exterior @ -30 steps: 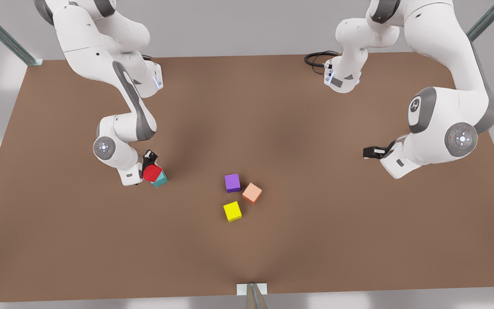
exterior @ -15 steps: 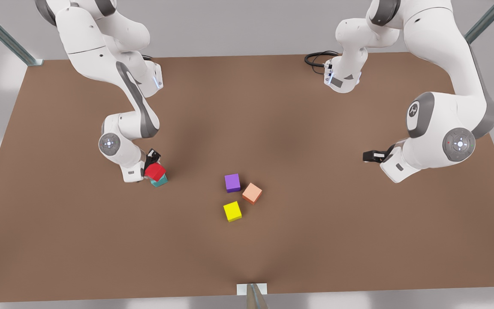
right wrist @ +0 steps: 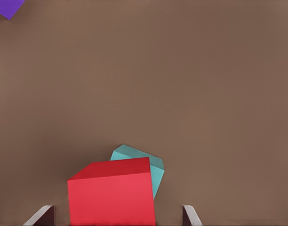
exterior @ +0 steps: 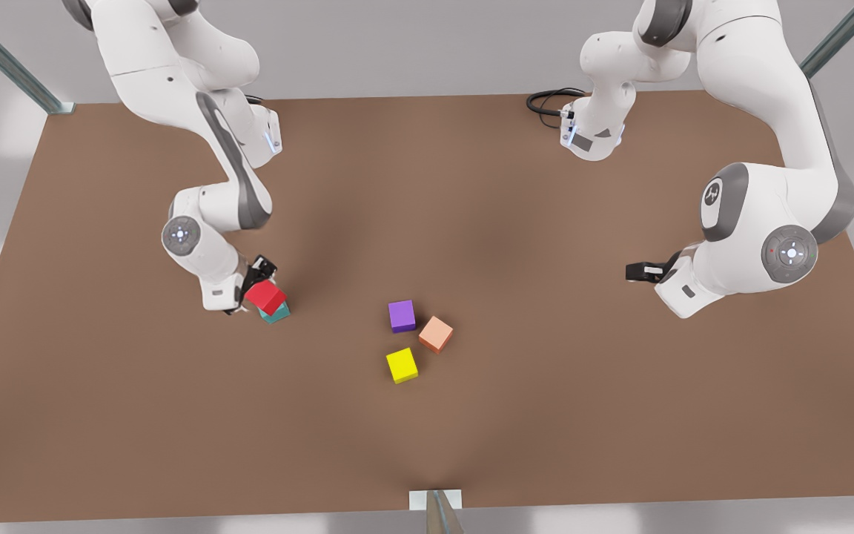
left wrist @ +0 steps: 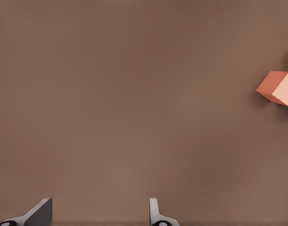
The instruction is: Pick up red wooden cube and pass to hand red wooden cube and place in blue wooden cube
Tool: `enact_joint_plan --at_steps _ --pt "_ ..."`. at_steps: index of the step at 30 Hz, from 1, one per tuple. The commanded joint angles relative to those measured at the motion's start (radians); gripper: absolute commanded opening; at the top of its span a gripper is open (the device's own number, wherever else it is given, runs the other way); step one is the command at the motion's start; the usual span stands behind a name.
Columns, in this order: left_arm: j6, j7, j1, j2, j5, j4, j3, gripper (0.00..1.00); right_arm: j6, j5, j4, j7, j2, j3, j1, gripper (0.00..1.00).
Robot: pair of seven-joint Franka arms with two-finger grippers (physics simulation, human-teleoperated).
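Presently we log the right gripper [exterior: 249,294] spread around the red wooden cube [exterior: 266,297], which rests skewed on the blue wooden cube [exterior: 276,314]; left gripper [exterior: 638,271] waits open; cube looks light, rigid, matte, best gripped on opposite flat faces.

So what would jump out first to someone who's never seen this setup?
The red wooden cube sits on the blue wooden cube near the front view's left, between the right gripper's open jaws. Three loose cubes, purple, salmon-orange and yellow, cluster mid-table. The left gripper waits opposite.
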Motion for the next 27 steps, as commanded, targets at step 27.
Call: enact_joint_plan --at_steps 27 --pt "-0.007 -0.013 -0.001 0.002 0.005 0.000 -0.002 1.00 -0.993 -0.163 0.894 0.898 0.040 0.012 -0.142 1.00"
